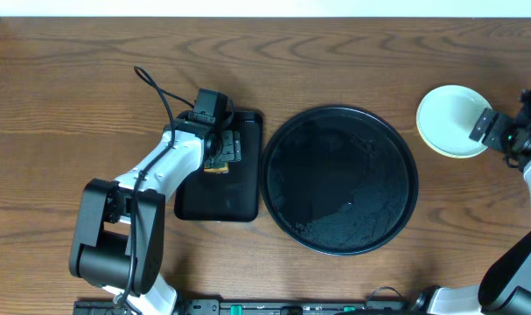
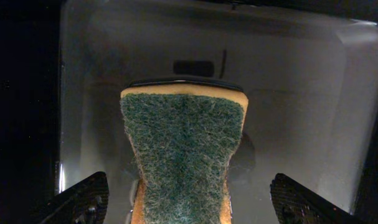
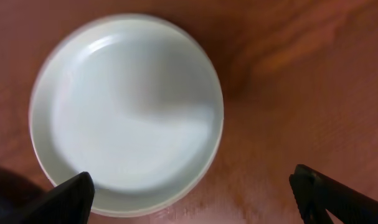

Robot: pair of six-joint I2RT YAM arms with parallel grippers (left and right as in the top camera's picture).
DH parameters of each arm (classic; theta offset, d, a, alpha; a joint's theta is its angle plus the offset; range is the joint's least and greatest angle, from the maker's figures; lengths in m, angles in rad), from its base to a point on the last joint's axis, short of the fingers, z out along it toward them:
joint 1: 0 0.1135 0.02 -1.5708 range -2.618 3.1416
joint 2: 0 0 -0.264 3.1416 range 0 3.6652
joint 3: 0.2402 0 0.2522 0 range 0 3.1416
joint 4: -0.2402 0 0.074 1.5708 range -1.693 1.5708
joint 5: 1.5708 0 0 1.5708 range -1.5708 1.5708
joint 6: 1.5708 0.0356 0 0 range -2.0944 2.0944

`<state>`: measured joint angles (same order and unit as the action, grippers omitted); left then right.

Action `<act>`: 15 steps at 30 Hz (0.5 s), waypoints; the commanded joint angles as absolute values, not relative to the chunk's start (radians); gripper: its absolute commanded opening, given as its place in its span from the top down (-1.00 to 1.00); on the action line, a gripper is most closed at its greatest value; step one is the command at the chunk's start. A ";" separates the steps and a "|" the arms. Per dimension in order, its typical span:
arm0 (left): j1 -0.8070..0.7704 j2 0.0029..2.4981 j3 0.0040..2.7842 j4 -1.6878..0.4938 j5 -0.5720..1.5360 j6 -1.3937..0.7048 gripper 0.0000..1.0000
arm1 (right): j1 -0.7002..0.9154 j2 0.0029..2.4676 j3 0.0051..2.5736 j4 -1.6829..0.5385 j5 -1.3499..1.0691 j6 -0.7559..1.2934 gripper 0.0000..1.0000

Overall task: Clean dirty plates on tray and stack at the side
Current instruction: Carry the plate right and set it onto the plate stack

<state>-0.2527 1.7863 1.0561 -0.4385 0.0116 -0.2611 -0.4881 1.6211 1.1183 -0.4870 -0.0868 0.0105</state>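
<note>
Two arms show from overhead. The left claw (image 1: 220,154) hangs over a rectangular black tray (image 1: 214,206), with a sponge (image 1: 216,168) just under it. How far it is parted cannot be told from up here. The round tray (image 1: 339,179), glossy black, lies just beside the rectangular one, between the two claws. The right claw (image 1: 485,125) sits at the edge of a pale plate (image 1: 449,118), which rests on the table (image 1: 73,79) apart from the round tray. A yellowish rim peeks from beneath it, so it may top a stack, but the count is unclear.

Left wrist view: the left claw (image 2: 189,186) is spread wide. Its fingers (image 2: 83,199) stand clear of the sponge (image 2: 184,149), which lies green side up between them on the rectangular black tray (image 2: 301,81).

Right wrist view: the right claw (image 3: 192,177) is also spread wide, holding nothing. The plate (image 3: 126,106) lies ahead of it, nearer the finger (image 3: 70,198) on the view's left side, and looks clean on the table (image 3: 288,74).
</note>
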 commanded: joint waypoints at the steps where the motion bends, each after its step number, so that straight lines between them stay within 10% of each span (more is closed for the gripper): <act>1: -0.253 1.796 1.053 -0.439 -0.005 -0.255 -0.68 | -0.459 1.614 1.152 -0.539 -0.110 0.002 -0.99; 15: -0.253 1.790 1.058 -0.413 -0.004 -0.255 -0.68 | -0.239 1.613 1.192 -0.627 -0.169 -0.043 -0.98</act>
<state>-0.2527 1.7863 1.0561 -0.4206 0.0116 -0.2611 -0.2668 1.6211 1.1500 -0.6201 -0.1600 -0.0238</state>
